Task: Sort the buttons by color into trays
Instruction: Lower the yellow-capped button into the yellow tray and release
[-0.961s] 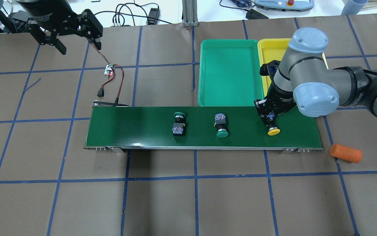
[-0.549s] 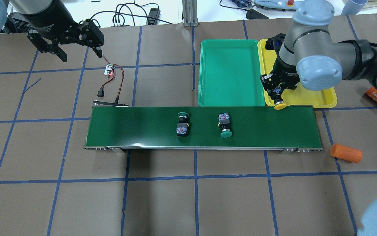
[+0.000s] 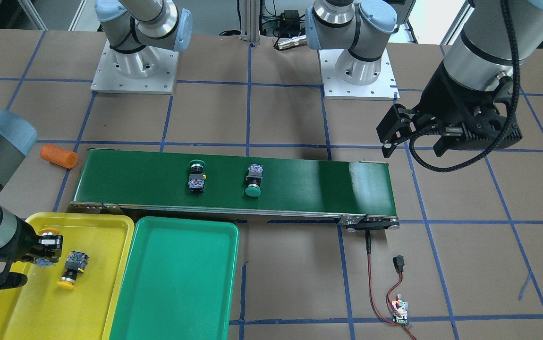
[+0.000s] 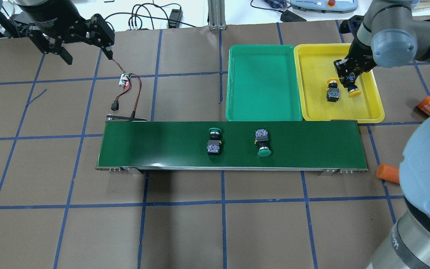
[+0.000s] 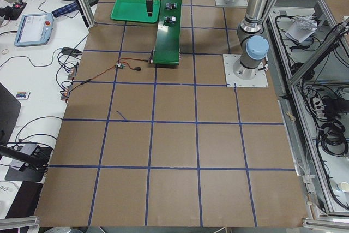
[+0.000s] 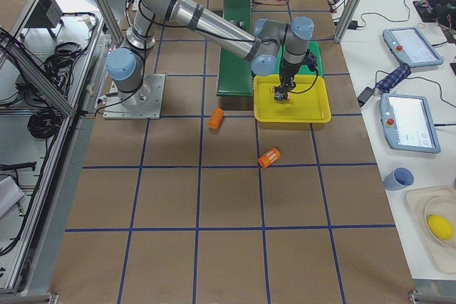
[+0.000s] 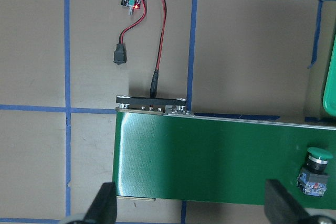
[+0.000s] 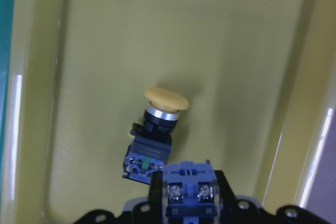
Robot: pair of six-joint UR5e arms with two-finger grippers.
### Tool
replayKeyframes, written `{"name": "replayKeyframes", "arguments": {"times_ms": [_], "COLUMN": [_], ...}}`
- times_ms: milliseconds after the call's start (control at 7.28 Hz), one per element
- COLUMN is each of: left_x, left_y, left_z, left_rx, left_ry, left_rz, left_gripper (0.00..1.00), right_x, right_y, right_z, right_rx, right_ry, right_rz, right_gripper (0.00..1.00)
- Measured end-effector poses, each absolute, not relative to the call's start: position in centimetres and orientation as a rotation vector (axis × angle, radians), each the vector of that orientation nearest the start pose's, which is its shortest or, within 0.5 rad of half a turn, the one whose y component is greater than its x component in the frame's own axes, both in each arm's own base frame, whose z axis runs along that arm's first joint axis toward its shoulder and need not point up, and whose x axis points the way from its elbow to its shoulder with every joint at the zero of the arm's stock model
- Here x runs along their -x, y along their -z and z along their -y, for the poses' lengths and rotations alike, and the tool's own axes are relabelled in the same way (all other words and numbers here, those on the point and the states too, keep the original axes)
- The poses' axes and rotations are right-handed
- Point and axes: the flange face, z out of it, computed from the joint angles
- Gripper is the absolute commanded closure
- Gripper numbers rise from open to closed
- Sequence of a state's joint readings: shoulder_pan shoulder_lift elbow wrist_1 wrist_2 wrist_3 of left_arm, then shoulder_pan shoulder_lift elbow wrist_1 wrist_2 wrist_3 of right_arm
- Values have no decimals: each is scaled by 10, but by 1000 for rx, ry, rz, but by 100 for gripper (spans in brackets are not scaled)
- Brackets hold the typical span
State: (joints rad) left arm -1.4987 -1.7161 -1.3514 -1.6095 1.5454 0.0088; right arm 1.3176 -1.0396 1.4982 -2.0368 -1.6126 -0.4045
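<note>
Roughly halfway, by the look of things: yellow sorting nearly finished, green not begun. On the brown surface (image 4: 50, 224), a long dark-green conveyor belt (image 4: 155, 145) as landmark. Against the belt's far edge, toward its right end, a green tray (image 4: 263, 86), bare inside, owed two buttons. Beside that, along the same far edge, a yellow tray (image 4: 316, 108) holding one loose yellow button (image 4: 332, 90) on its side. Low over that tray, the right hand (image 4: 349, 83), clamped on the contact block of a held yellow button (image 4: 354, 93), cap toward the belt; no contact with the tray floor; probably only a release left. Beyond the belt's left end, far side, the left hand (image 4: 87, 55), fingers spread wide, nothing between them. On the belt near its middle, a first green button (image 4: 214, 141), and nearer the right end a second green button (image 4: 263, 144), both well apart from either hand.
</note>
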Motion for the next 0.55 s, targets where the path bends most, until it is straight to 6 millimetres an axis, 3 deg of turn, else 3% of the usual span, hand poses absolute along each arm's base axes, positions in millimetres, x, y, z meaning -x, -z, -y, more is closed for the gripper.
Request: {"name": "replayKeyframes", "arguments": {"times_ms": [275,549], "left_x": [96,97], "left_y": [-520,-517], "left_z": [565,566], "left_rx": [106,102], "left_ry": [44,31], "left_rz": [-3169,-3167], "left_gripper": [0,0], "right_x": [51,48], "right_y": [-247,-253], "right_z": [680,672], "right_rx": [257,265], "right_ry": [-29,-72], "right_rz": [-3174,-3164], "right_gripper": [0,0]}}
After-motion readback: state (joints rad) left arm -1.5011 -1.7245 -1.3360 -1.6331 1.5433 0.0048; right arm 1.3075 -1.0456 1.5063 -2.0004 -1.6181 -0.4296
